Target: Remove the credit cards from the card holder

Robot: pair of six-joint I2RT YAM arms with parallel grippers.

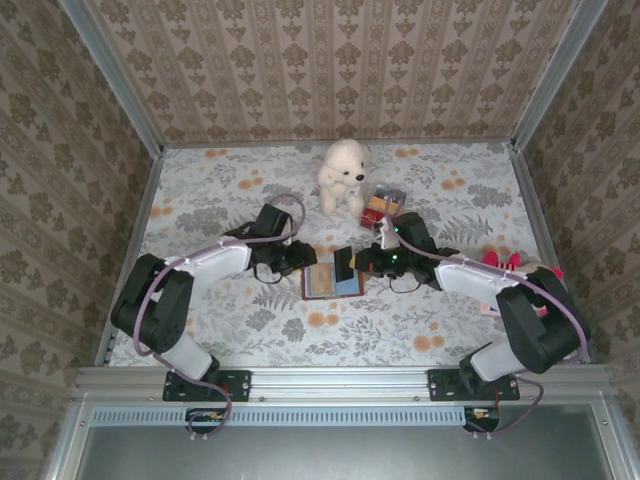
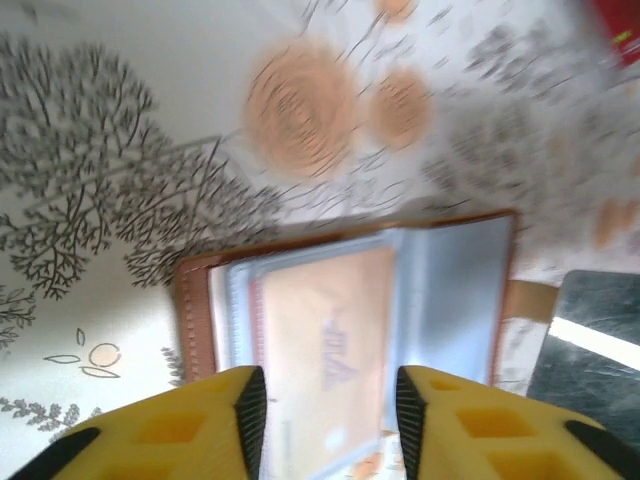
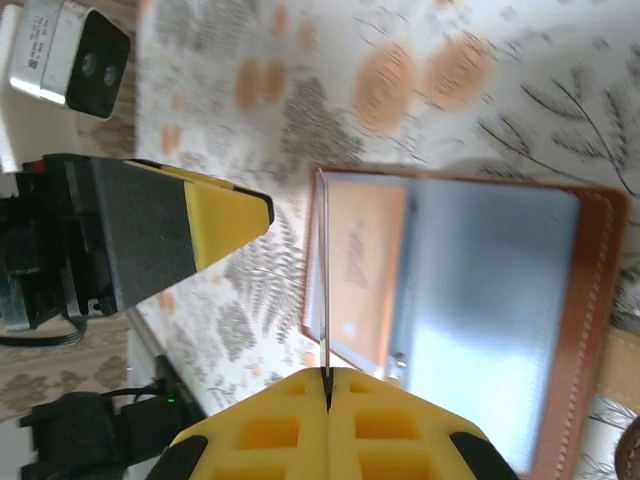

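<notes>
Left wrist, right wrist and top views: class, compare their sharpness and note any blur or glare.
Left wrist view: floral-print tablecloth and open brown leather wallet are smeared, the left end effector crisper. Right wrist view: cloth blurred, wallet lining washed pale, the thin card pinched edge-on in the right end effector sharp. Top external view: sharp, evenly lit.

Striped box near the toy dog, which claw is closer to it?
Right. The right claw, pinching a card, sits just on the near side of the striped box, over the wallet's right side. The left claw is at the wallet's left edge, farther away.
</notes>
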